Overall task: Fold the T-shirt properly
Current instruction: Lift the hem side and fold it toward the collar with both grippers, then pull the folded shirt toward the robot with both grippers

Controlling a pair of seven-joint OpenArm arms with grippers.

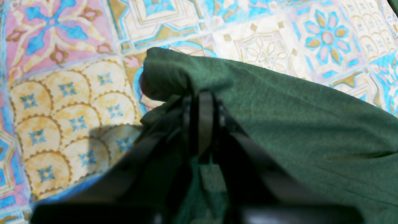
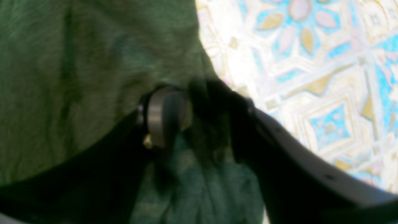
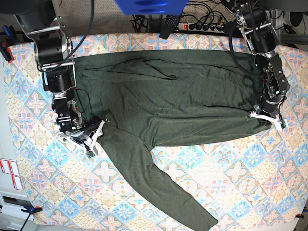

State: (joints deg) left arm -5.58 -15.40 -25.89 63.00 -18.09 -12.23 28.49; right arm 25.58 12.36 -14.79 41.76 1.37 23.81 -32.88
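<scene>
The dark green T-shirt point(image 3: 168, 101) lies spread on the patterned table, one long sleeve point(image 3: 168, 192) running toward the front. My left gripper point(image 3: 263, 115) is at the shirt's right edge; in the left wrist view it point(image 1: 202, 95) is shut on a fold of the fabric point(image 1: 295, 109), which drapes over its tips. My right gripper point(image 3: 98, 129) sits at the shirt's left edge near the sleeve's root. In the blurred right wrist view its fingers point(image 2: 161, 115) stand close around bunched cloth point(image 2: 77, 77); whether they pinch it is unclear.
A tiled-pattern tablecloth point(image 3: 240, 168) covers the table. A black cable lies at the front left corner. A blue object point(image 3: 149, 6) hangs at the top centre. Both arm bases stand at the back corners.
</scene>
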